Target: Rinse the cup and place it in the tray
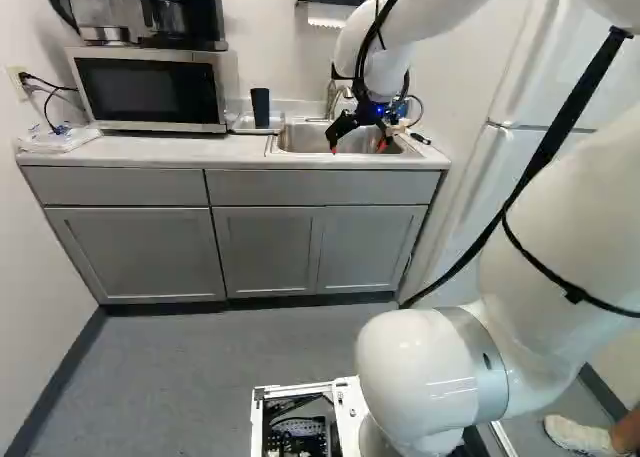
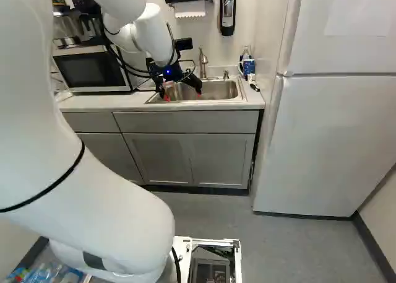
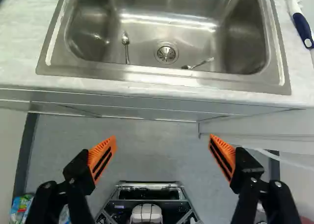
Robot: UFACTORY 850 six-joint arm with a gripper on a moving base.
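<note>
— What of the room, biggest first?
— Grey floor [image 1: 200, 377] below, partly covered from sight by the white arm [image 1: 570, 207]. Tall white fridge [image 2: 334, 140] right of the cabinets [image 1: 270, 242], cut off at the top in both base views.
— And the surface?
— A pale countertop [image 1: 160, 149] along the wall, over those grey cabinets. Toward its left end, a microwave [image 1: 150, 89]; farther right, a steel sink [image 2: 212, 99], set into the top, with its far side cut off in the wrist view.
— The gripper [image 1: 358, 149]?
— Spread wide; in the wrist view, fingers well apart, with floor visible between.
— The tray [image 1: 240, 126]?
— Between microwave and sink, just a sliver in the wrist view.
— The cup [image 1: 260, 107]?
— Dark, apparently standing in the tray; hard to tell which way up. Hidden by the arm in the right base view.
— Anything smaller?
— Blue mug [image 2: 248, 66] beyond the sink's right end. In the basin, a spoon [image 3: 126, 41] and another utensil [image 3: 198, 63], too unclear to name.
</note>
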